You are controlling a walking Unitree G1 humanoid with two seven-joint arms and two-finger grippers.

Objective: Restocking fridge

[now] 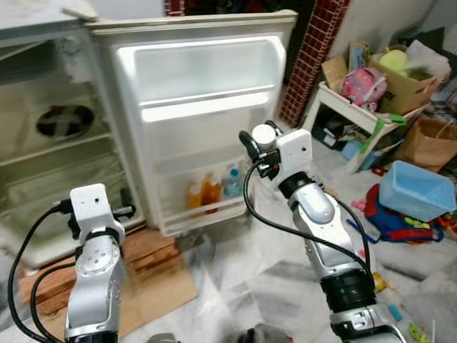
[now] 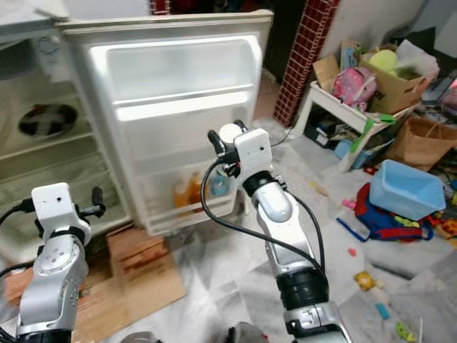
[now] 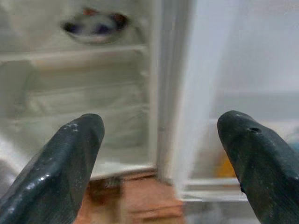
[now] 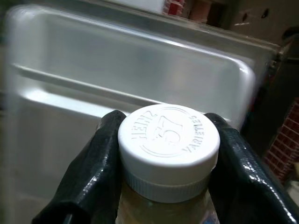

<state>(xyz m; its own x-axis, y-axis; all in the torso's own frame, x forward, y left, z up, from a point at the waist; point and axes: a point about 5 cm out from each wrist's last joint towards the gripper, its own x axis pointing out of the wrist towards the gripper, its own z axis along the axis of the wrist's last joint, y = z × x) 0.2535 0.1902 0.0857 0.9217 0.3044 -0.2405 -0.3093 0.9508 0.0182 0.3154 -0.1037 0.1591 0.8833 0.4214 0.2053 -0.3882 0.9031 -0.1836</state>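
The fridge door [image 1: 207,93] stands swung open before me, its bottom door shelf [image 1: 207,211] holding two orange bottles [image 1: 202,193] and a blue-capped bottle [image 1: 231,181]. My right gripper [image 1: 260,150] is raised in front of that door, shut on a bottle with a white Heinz cap [image 4: 168,140]; its fingers [image 4: 100,168] clamp the neck just under the cap. My left gripper [image 3: 161,154] is open and holds nothing, and it points at the fridge interior [image 1: 50,164] near the door hinge. A dark bowl [image 1: 64,120] sits on an inner shelf.
The fridge rests on a wooden pallet [image 1: 146,250] over a cardboard sheet [image 1: 164,289]. To the right stand a brick pillar [image 1: 310,53], a cluttered white table [image 1: 343,107], a blue bin [image 1: 418,189] and toys [image 1: 400,221] scattered on the marble floor.
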